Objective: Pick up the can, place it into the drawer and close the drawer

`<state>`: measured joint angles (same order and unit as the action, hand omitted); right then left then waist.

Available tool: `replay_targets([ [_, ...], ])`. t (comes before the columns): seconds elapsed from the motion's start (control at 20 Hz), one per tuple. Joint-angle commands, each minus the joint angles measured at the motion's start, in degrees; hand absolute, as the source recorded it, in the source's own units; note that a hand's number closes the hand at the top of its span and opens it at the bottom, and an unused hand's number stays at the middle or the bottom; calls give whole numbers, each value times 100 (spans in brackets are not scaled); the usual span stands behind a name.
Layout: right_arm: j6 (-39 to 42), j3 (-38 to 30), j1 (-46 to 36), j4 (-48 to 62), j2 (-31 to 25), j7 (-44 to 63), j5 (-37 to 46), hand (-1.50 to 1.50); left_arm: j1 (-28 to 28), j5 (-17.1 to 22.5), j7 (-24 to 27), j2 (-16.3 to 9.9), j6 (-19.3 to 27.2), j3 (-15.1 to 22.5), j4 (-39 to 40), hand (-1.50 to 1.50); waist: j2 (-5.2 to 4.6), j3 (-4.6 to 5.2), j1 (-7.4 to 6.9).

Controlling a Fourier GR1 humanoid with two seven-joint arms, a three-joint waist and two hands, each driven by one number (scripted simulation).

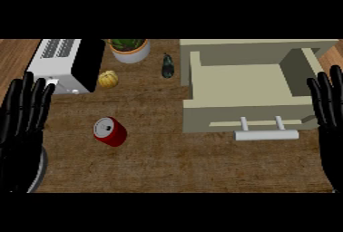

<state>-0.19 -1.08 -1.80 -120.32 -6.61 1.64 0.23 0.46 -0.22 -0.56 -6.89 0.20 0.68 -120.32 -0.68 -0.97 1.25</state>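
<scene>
A brown, wood-grained counter top (174, 158) carries everything. A red cylindrical can (110, 131) with a silver lid stands near its left. Behind it sit a white boxy toaster (64, 65), a small yellow ribbed squash (108, 79), a potted plant in a pale round pot (129, 50) and a dark slender vegetable (167, 66). A beige open drawer box (248, 90) with a white bar handle (266, 134) rests at the right.

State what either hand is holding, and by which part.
Nothing. Left hand and right hand are open; the can sits untouched on the counter.
</scene>
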Motion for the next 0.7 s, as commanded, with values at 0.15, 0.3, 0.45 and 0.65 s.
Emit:
replay_targets([
  [0.15,156,173,-65,-19,36,175,-201,-150,-526,1808,301,-636,-2081,455,463,-150,41,119,78],
  [0.3,-304,-167,383,437,218,644,-105,-150,-193,1899,-127,-1342,-2927,710,1025,-150,-75,111,250],
  [0.45,-499,-191,696,327,320,782,37,-150,-155,2914,-181,-2069,-3845,159,1361,-150,22,112,53],
  [0.65,-331,-550,842,-137,80,1093,-348,-150,-577,4075,-218,-2967,-4907,-504,2184,-150,60,100,0],
])
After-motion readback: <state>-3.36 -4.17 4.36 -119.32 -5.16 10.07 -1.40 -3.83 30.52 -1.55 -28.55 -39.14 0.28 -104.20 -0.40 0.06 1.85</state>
